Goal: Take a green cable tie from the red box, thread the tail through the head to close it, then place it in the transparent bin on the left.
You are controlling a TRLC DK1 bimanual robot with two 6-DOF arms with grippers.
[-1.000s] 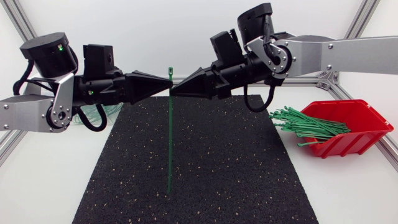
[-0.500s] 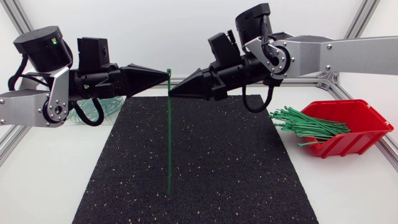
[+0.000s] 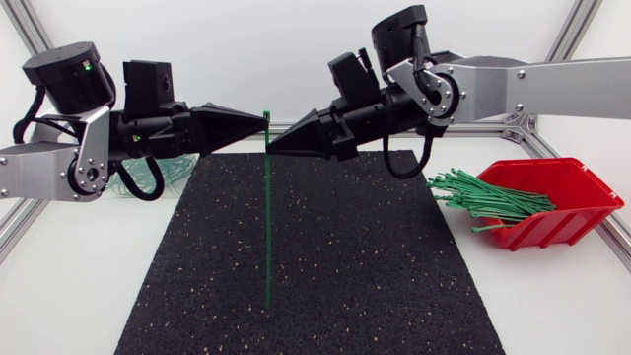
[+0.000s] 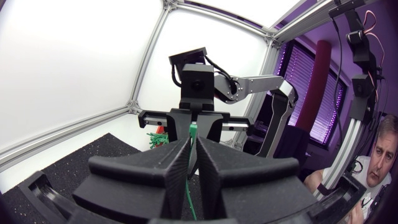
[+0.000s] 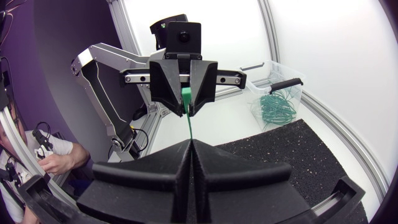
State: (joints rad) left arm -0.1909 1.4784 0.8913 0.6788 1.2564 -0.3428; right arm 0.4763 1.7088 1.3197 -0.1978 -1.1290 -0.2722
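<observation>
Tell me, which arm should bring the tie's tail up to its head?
Probably the right: the right pincer grips the cable tie below the head, which the left pincer holds.

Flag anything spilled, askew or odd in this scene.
The loose green ties fan out past the open front of the red box, over the table, half spilled. Nothing else stands out: one cable tie hangs straight, pinched by the left gripper and right gripper.

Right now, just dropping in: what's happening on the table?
Both arms hold one green cable tie upright over the black mat: the left gripper pinches it near its head, the right gripper just below. Its tail hangs straight, not yet threaded. Spare ties lie in the red box.
</observation>
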